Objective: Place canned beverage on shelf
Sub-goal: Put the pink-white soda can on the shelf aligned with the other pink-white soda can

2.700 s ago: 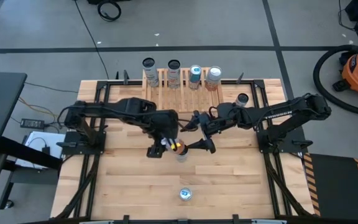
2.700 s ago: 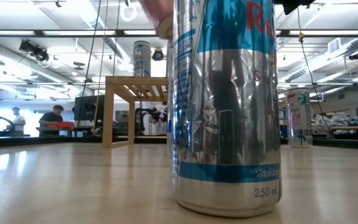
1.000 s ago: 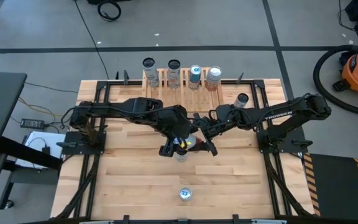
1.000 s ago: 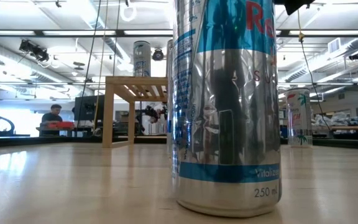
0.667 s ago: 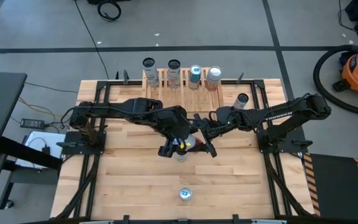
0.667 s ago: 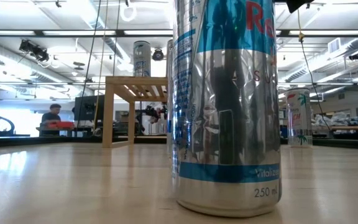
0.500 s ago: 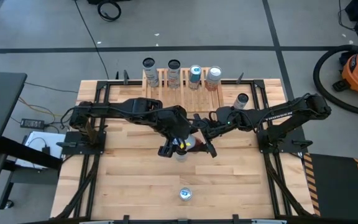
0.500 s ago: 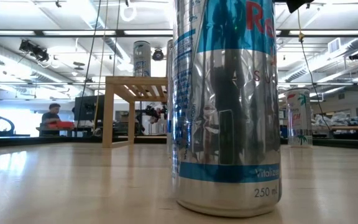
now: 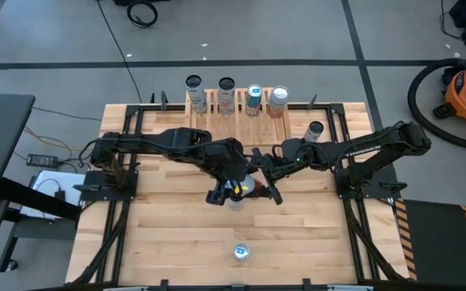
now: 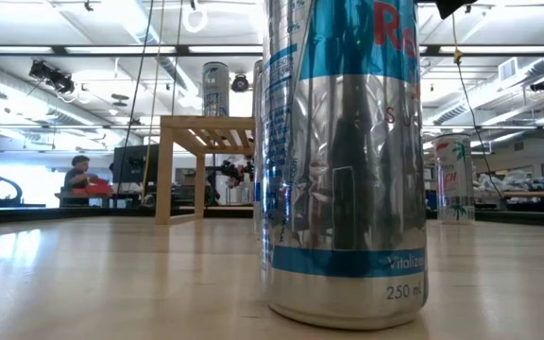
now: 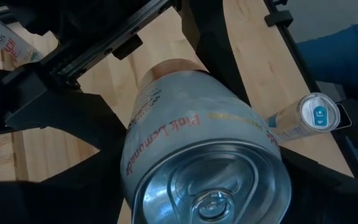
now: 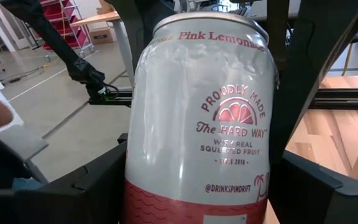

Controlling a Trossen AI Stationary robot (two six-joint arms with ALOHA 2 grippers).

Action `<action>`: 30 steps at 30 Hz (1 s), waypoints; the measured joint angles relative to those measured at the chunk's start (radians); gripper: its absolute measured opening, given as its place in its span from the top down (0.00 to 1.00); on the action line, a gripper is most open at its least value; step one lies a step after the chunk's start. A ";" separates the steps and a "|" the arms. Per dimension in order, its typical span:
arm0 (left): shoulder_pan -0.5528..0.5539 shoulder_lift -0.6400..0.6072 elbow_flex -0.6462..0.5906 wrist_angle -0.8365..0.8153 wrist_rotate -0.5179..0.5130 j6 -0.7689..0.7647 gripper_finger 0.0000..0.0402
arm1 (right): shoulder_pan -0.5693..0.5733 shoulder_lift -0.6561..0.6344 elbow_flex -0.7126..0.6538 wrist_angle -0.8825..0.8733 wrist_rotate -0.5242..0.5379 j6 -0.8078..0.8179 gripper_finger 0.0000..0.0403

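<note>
Mid-frame in the high view: left gripper (image 9: 226, 192) and right gripper (image 9: 263, 187) both clamped partway round one pink lemonade can (image 9: 247, 187) above the table (image 9: 176, 242). Shelf (image 9: 237, 120) at top centre, carrying four cans. Blue can (image 9: 241, 252) near bottom edge.

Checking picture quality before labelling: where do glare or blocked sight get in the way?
Low view: a blue and silver can close to the lens blocks the middle; bright ceiling lights behind. Left wrist view: the pink lemonade can fills the frame, sheen on its lid.
</note>
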 joint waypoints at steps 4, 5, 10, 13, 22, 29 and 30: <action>0.000 0.000 0.000 0.001 0.000 0.001 0.21 | 0.000 0.000 0.000 -0.002 0.015 -0.004 0.21; 0.000 0.000 0.000 0.001 0.000 0.001 0.21 | 0.000 0.000 0.000 -0.002 0.016 -0.004 0.21; 0.001 0.000 0.000 0.002 -0.025 0.003 0.21 | 0.000 -0.001 0.000 -0.003 0.017 -0.005 0.21; 0.001 0.000 0.000 0.004 -0.031 0.003 0.21 | 0.000 -0.001 0.000 -0.005 0.016 -0.005 0.21; 0.004 0.000 -0.001 0.007 -0.038 0.001 0.21 | 0.000 -0.002 0.001 -0.017 0.015 0.000 0.21; 0.014 0.000 -0.001 0.001 -0.033 -0.011 0.21 | -0.001 -0.002 0.001 -0.018 0.015 -0.008 0.21; 0.014 0.000 -0.001 0.004 -0.029 -0.034 0.21 | -0.001 -0.002 0.001 -0.018 0.015 -0.009 0.21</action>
